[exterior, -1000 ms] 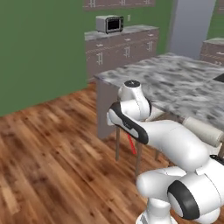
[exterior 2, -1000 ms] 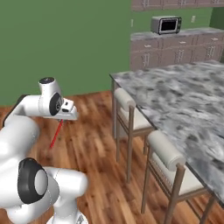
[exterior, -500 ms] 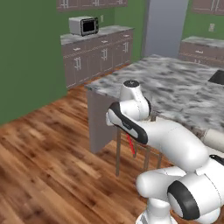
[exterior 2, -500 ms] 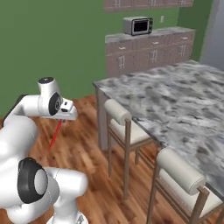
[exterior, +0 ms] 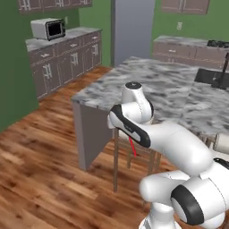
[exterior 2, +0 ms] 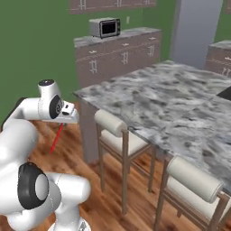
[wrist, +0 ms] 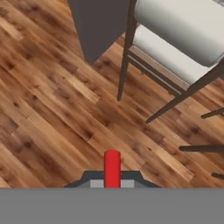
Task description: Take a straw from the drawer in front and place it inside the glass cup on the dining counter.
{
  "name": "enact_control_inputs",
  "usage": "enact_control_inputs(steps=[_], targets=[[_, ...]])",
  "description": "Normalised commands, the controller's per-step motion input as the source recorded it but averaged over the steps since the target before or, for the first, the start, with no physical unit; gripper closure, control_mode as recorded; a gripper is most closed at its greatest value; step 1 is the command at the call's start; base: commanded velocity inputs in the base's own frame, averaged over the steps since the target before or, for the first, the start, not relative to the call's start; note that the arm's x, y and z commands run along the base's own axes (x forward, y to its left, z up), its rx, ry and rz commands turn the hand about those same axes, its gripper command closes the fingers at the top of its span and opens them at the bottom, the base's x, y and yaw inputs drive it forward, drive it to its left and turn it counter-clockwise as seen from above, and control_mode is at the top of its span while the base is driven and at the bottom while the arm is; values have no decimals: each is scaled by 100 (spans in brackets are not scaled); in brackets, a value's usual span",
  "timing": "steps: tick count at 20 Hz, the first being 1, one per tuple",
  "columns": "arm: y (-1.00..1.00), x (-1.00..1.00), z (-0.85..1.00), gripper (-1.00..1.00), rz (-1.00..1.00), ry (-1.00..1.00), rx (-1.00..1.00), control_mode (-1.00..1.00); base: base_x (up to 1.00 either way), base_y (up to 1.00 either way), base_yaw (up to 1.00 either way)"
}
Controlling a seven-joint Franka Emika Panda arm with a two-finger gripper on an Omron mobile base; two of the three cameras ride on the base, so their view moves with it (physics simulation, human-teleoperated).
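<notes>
Right base view | pincer (exterior 2: 62,125) clamps straw (exterior 2: 56,138) | beside dining counter (exterior 2: 180,108) corner, above open floor

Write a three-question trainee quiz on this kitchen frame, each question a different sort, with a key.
1. True or false: the gripper is shut on the straw.
2. What lies directly below the straw? A) wooden floor B) dining counter C) stool seat
3. Fill in: the microwave sits on the far ___.

Key: 1 true; 2 A; 3 cabinets.
</notes>
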Motion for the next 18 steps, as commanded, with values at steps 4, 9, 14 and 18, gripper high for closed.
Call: enact_control_inputs(steps=[4,9,14,18], targets=[[0,0,0,100,0,0,0,100,32,34,-44],[0,0,0,100,0,0,0,100,29,28,-44],[0,0,0,100,0,0,0,100,24,28,-46],[0,0,0,100,0,0,0,100,22,36,-46]])
